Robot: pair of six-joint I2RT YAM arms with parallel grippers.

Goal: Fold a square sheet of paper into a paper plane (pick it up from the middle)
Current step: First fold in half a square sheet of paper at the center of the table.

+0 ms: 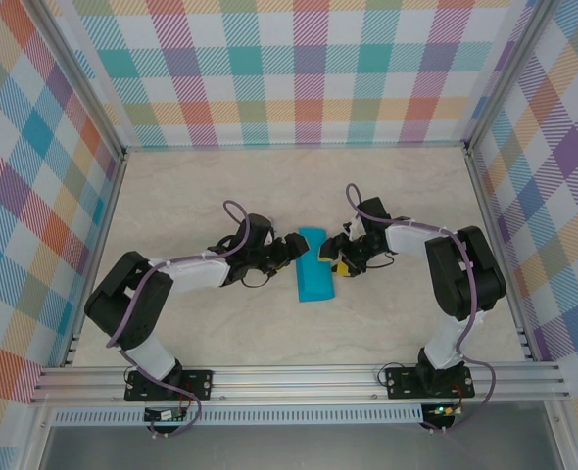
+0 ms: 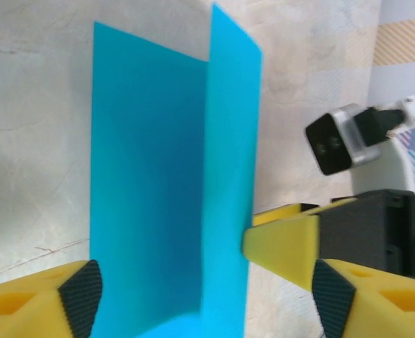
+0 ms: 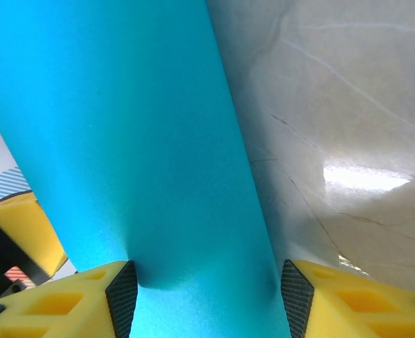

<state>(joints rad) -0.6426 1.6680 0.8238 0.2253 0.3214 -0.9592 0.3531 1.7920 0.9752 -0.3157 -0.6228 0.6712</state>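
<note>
The square sheet of paper (image 1: 313, 266) is teal-blue and lies folded lengthwise at the table's middle. In the left wrist view the paper (image 2: 151, 176) has one half flat and the other half raised as a flap along a centre crease. My left gripper (image 1: 287, 251) is at its left side. Its jaws (image 2: 206, 296) stand open, wide on either side of the sheet. My right gripper (image 1: 340, 259) is at the paper's right side, open. One of its yellow fingers (image 2: 285, 246) touches the raised flap. In the right wrist view the paper (image 3: 137, 141) spans the gap between the right gripper's (image 3: 205, 292) pads.
The pale marbled tabletop (image 1: 220, 196) stretches around the paper on all sides. Plaid walls (image 1: 299, 69) close off the back and both sides. An aluminium rail (image 1: 299, 377) runs along the near edge by the arm bases.
</note>
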